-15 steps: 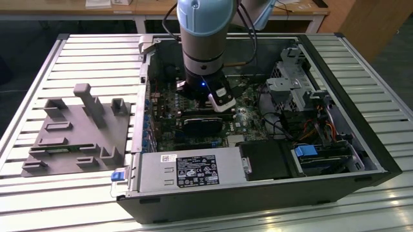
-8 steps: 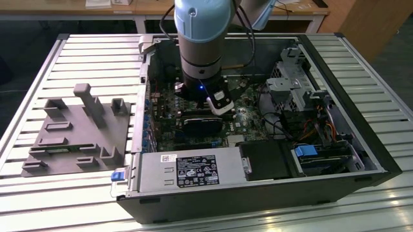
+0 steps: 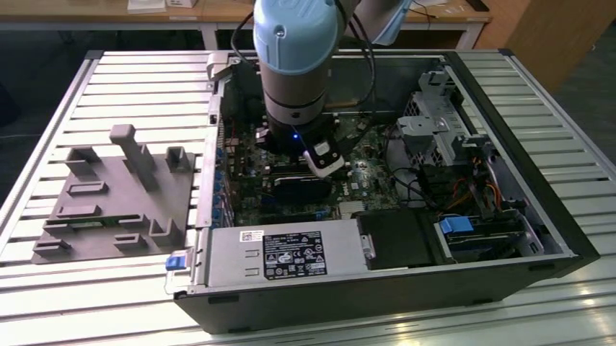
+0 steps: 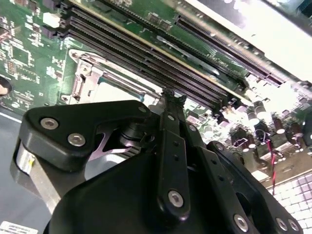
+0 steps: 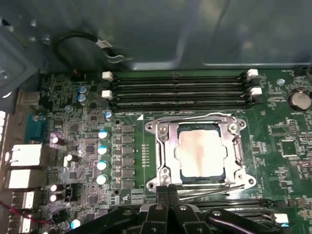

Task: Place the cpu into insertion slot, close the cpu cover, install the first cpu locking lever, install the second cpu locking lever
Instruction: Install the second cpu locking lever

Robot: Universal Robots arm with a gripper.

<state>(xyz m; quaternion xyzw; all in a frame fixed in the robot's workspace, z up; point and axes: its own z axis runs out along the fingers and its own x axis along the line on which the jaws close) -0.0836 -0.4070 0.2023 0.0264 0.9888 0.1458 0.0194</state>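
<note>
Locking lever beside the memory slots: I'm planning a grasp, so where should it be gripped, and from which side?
Likely its curved end, pinched from above across the wire; the straight run lies tight along the cpu cover.

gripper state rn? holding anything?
Gripper: shut, fingers together, holding nothing; tips at the edge of the cpu cover, which is down over the cpu.

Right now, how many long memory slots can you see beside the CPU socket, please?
4 memory slots, side by side between the cpu cover and case wall; others may hide behind the tool.
</note>
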